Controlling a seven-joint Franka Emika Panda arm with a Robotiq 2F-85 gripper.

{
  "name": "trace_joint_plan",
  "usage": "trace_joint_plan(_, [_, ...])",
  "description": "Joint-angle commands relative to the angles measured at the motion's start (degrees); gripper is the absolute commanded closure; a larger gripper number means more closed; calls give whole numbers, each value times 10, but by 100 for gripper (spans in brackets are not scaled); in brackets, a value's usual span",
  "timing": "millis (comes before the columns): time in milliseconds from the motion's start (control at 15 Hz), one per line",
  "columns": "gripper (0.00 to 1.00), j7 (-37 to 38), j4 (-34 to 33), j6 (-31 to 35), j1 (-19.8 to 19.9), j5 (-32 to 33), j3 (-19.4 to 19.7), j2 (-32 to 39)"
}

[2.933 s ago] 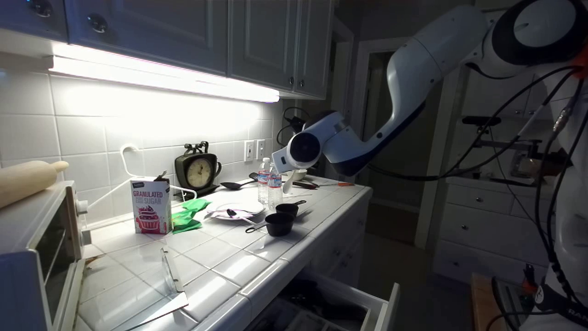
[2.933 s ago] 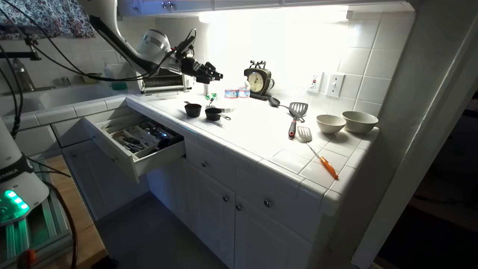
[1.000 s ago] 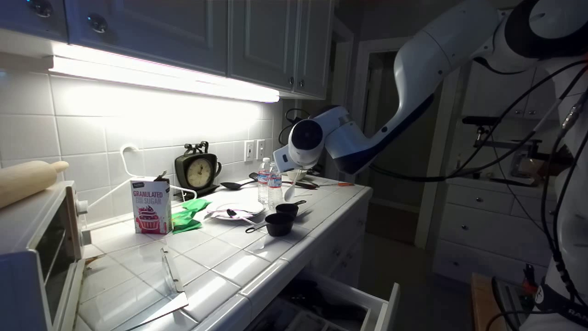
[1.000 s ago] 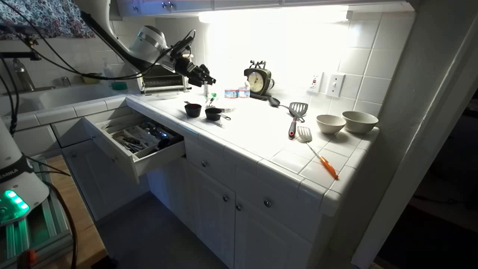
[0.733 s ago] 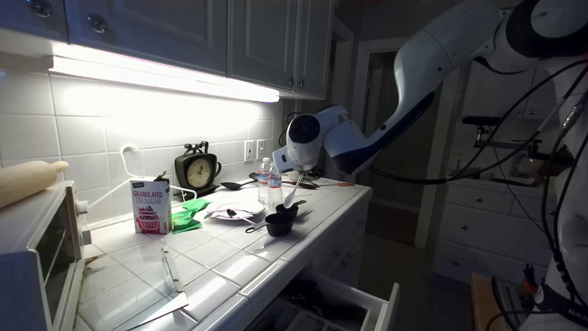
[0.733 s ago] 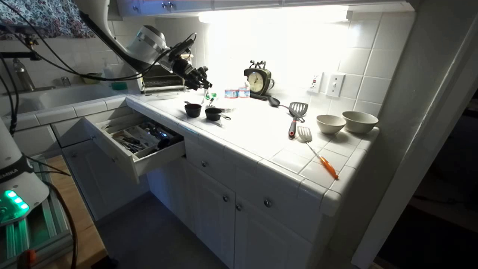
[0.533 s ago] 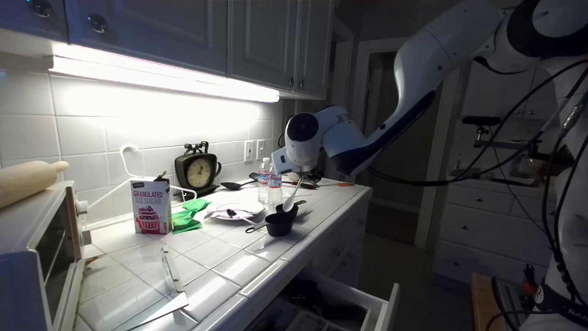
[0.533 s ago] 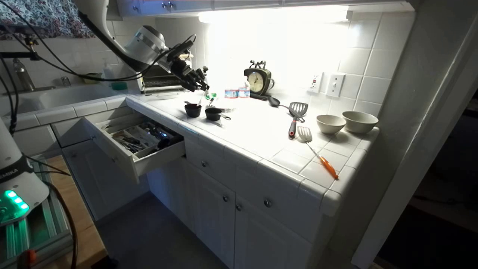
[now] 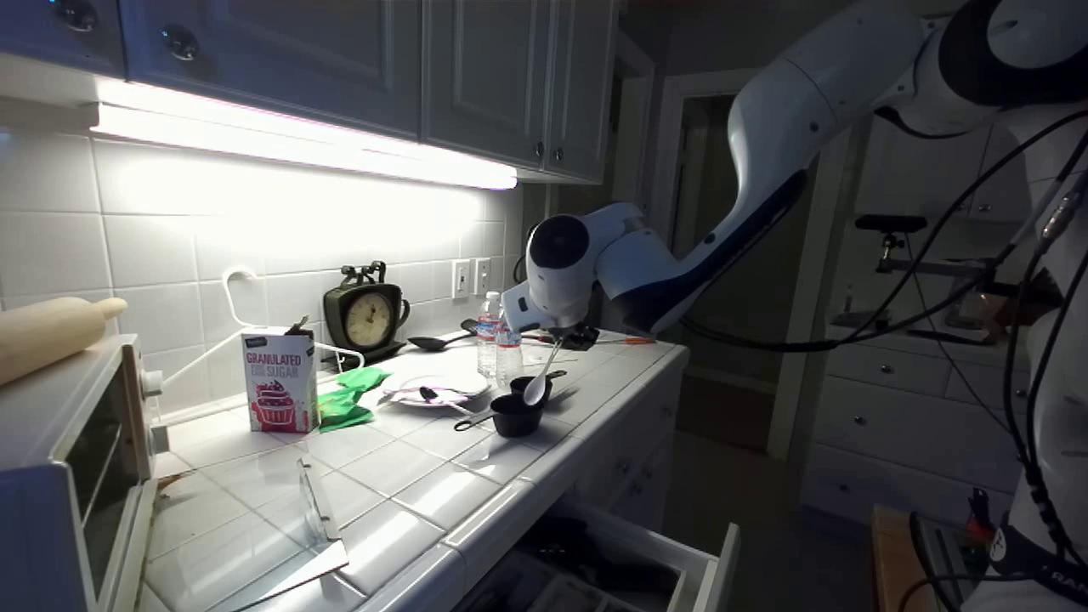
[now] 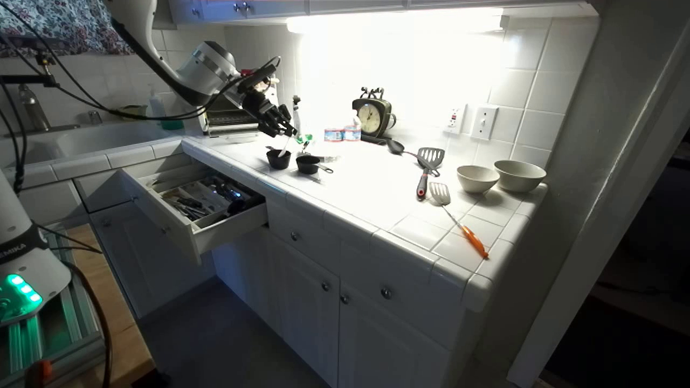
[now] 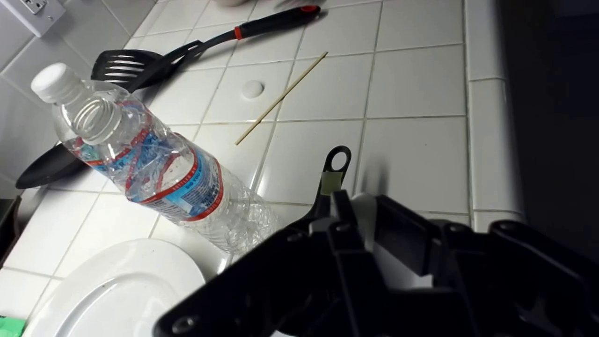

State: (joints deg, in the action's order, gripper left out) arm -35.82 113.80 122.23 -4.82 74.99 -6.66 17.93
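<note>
My gripper (image 10: pixel 290 131) is shut on the handle of a white spoon (image 9: pixel 535 391), whose bowl slants down. In the wrist view a white strip of the spoon (image 11: pixel 366 210) shows between the fingertips. Below it stands a black measuring cup (image 10: pixel 278 160); the spoon's tip is at its rim, and I cannot tell whether it dips inside. A second black cup (image 10: pixel 308 165) sits close by, and its handle (image 11: pixel 338 159) with a greenish sticker shows beyond my left finger. In an exterior view the wrist hides most of the gripper.
Two clear plastic bottles (image 11: pixel 182 182) and a white plate (image 11: pixel 135 267) stand near the gripper. A sugar box (image 9: pixel 280 382), a dark clock, a black slotted turner (image 10: pixel 430 157) and bowls (image 10: pixel 520 175) share the counter. An open drawer (image 10: pixel 229 237) juts out below.
The gripper has tilted a little further down and has come lower. The spoon has swung and sunk with it to the measuring cup's rim. Cups and bottles have not moved.
</note>
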Motion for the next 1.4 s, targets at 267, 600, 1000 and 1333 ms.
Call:
trace_joint_plan(267, [96,-6,-9,-3,-2,-21,-5,23])
trace_joint_plan(600, [96,-2,-13,-6,-4,-31,-7,35])
trace_joint_plan(1000, [96,2,-25,-12,-5,-62,-11,48])
trace_joint_plan(1333, [96,13,-37,-11,-3,-108,-10,57])
